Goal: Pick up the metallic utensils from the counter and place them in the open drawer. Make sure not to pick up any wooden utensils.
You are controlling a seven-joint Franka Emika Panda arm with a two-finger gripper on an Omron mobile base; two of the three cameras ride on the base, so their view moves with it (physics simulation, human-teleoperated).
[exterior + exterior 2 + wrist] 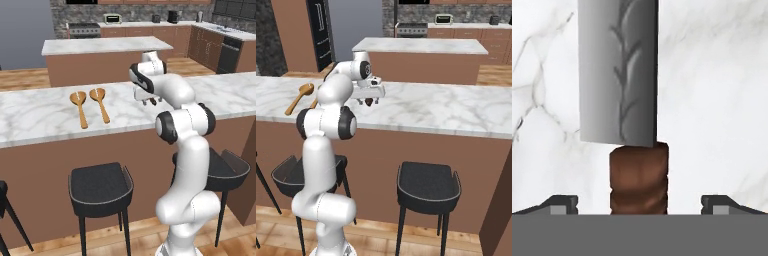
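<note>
A metallic utensil, a cleaver with a broad grey blade [618, 75] and a ribbed brown handle [639, 182], lies flat on the white marble counter [717, 90]. My gripper [641, 204] hangs low over it, open, one fingertip [562, 203] on each side of the handle with a gap to it on both sides. From the base, the gripper [150, 100] [369, 100] is just above the counter near its middle. Two wooden utensils, spoons [79, 107] [100, 103], lie side by side to its left; one spoon [300, 96] shows past the arm. The open drawer is out of view.
Black stools [100, 187] [428, 185] stand in front of the counter below its edge. A second marble-topped island [105, 46] stands behind the counter, with cabinets and a range along the back wall.
</note>
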